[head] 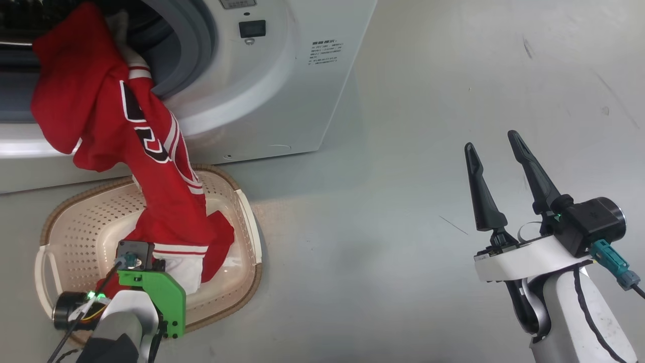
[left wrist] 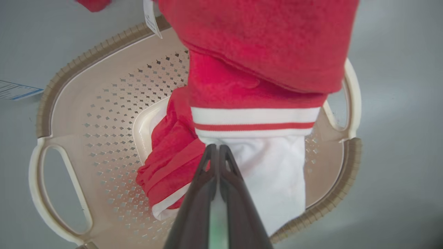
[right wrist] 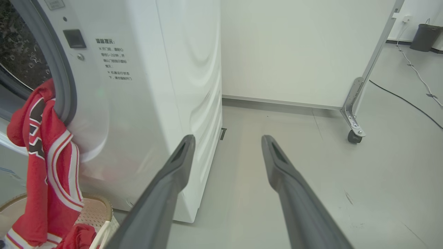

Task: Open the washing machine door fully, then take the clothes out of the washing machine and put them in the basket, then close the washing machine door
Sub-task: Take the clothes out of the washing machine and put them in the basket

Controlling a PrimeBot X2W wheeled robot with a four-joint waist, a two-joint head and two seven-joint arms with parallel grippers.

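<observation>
The clothes (head: 151, 151) hang half out of the washing machine (head: 282, 91), lower end in the basket (head: 80, 232) — our left claw (left wrist: 218, 148) clenched on their white hem, right claw (head: 491, 140) spread empty. We judge pulling them free and shutting the door remain.

- You have a smooth grey floor (head: 403, 252) across the head view and the right wrist view.
- In the head view's upper right, a short dark scuff (head: 527, 48) marks that floor. A thin dark line (head: 453, 225) lies lower down, near the middle.
- In the right wrist view, a white panel (right wrist: 294, 52) stands upright at the back, with a grey strip (right wrist: 273, 101) along its foot.
- At the panel's right edge, a metal bracket (right wrist: 353, 107) carries a black caster (right wrist: 352, 137) that rests on the floor.
- A black cable (right wrist: 405, 102) runs over the floor from behind the bracket to the right edge.
- Farther back you can see a dark bin (right wrist: 427, 37), with a pale cable (right wrist: 415, 72) trailing across the floor near it.
</observation>
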